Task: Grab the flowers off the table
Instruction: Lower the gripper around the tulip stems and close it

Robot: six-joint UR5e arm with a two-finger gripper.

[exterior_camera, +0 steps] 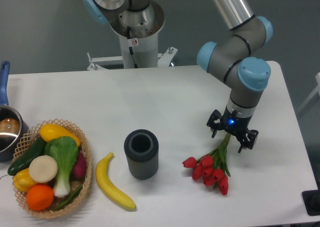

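The flowers [209, 170], a bunch of red tulips with green stems, lie on the white table [165, 102] at the front right, heads toward the front left and stems pointing up to the right. My gripper [231, 137] points down over the stem ends. It is open, with one black finger on each side of the stems. The stem tips are hidden under it. The fingers do not touch the stems.
A dark grey ribbed cylinder [141, 154] stands left of the flowers. A banana [114, 183] lies beside it. A wicker basket [86, 157] of vegetables sits at the front left, a pot [6, 132] behind it. The table's right edge is near the gripper.
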